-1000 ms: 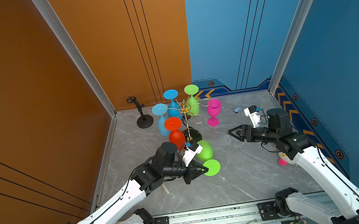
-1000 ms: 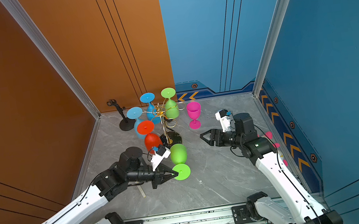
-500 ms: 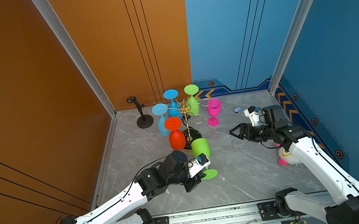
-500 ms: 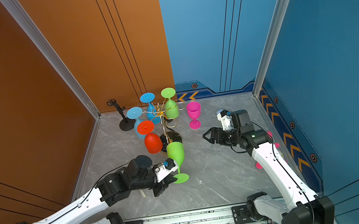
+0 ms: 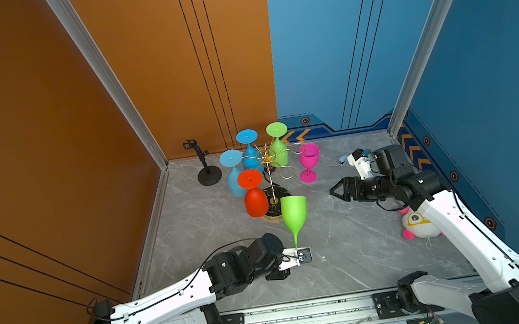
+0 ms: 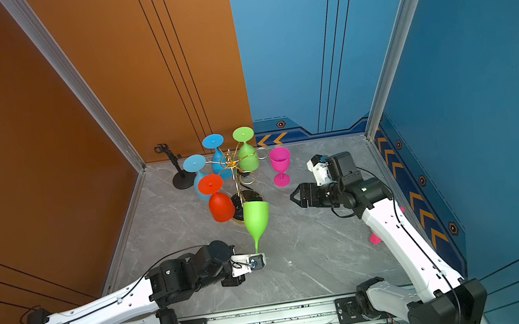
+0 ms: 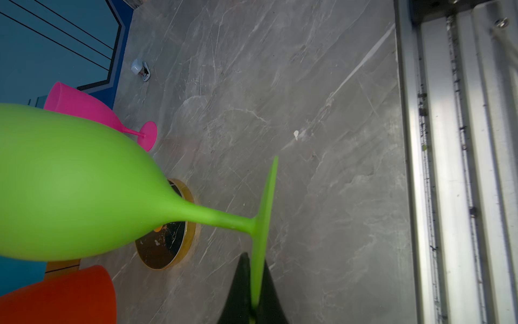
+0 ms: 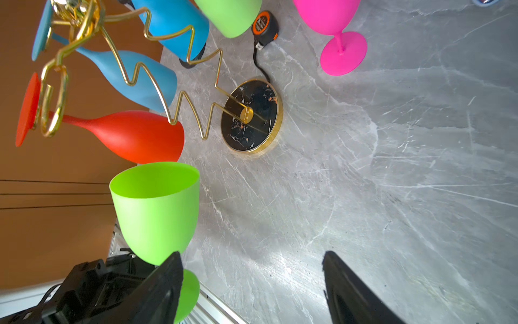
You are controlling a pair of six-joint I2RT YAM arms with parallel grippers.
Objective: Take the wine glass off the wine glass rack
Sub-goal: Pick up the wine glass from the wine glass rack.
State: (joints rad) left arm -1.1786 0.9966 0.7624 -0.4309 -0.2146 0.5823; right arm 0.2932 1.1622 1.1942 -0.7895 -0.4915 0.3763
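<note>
Gripping the lime wine glass (image 5: 294, 213) by its foot, the left claw (image 7: 253, 283) holds it upright, free of the wine glass rack (image 5: 266, 157), near the rack's base on the robot's side. Removal looks done; handing over to the right claw seems left. The right claw (image 5: 333, 190) gapes empty beside the rack. The bench (image 5: 351, 260) is grey marble; an orange wall (image 5: 168, 62) and a blue wall (image 5: 320, 40) rise behind the rack.

Rim of green wine glass (image 7: 70, 182) beyond the left wrist view's edge.
</note>
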